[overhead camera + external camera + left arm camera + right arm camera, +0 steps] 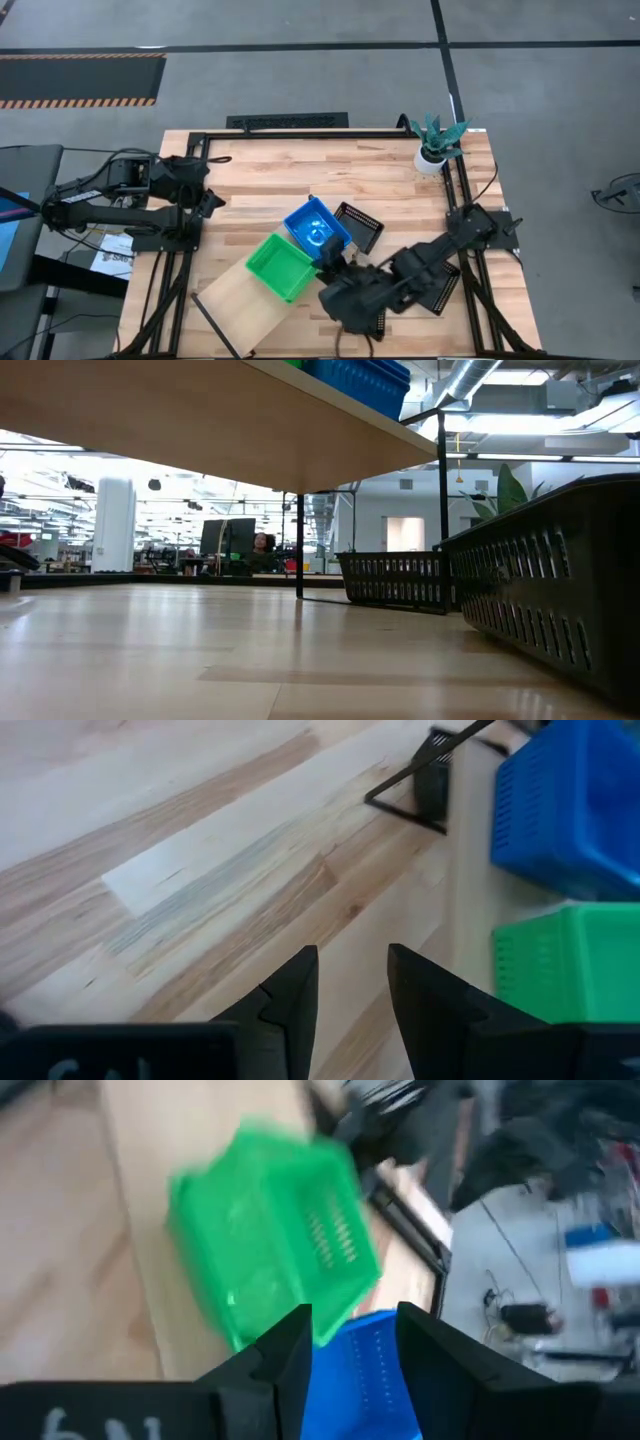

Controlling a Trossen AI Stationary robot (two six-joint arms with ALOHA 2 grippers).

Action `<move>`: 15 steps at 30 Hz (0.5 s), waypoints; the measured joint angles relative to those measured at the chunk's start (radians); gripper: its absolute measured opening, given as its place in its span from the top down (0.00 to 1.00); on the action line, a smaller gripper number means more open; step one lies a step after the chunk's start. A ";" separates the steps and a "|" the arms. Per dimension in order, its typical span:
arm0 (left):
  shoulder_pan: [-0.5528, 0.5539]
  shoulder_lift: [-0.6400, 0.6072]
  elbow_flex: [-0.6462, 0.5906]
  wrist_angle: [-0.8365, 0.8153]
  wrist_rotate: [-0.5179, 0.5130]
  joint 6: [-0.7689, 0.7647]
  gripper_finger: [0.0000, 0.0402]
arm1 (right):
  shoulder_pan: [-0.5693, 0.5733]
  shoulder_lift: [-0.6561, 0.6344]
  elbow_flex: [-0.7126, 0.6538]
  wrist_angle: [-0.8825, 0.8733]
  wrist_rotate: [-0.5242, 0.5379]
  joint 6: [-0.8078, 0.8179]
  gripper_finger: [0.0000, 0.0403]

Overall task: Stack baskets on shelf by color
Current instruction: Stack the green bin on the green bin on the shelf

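The pale wooden shelf (232, 300) lies slantwise on the table's near half. A green basket (280, 266) and a blue basket (316, 227) stand on it side by side. One black basket (361, 226) rests on the table past the shelf's far end. Another black basket (440, 290) lies partly under my right arm. My right gripper (331, 262) is open at the blue basket's near corner; its wrist view shows the blue basket (365, 1370) between the fingers and the green basket (270, 1250) beyond. My left gripper (212, 201) waits open at the table's left. My right gripper (350, 1342) comes slanting from the table's right to the blue basket's near edge (360, 1355). I cannot tell whether the fingers touch it. The basket stands on the shelf.
A plant in a white pot (436, 143) stands at the far right corner. The black frame rail (300, 133) runs along the far edge. In the low view the shelf's underside (200, 420) spans the top, and a black basket (560, 590) is close on the right.
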 joint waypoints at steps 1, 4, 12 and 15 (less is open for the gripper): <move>0.000 0.000 0.000 0.016 0.000 0.000 0.73 | 0.008 -0.006 0.001 0.023 0.023 0.052 0.59; 0.000 0.000 0.000 0.064 -0.009 0.000 0.73 | 0.029 -0.030 -0.003 0.072 0.076 0.294 0.61; 0.000 0.000 0.000 0.157 -0.081 0.015 0.73 | 0.056 0.031 -0.003 0.109 0.243 0.643 0.72; 0.000 0.000 0.000 0.178 -0.098 0.019 0.73 | 0.081 0.085 -0.003 0.154 0.364 0.662 0.76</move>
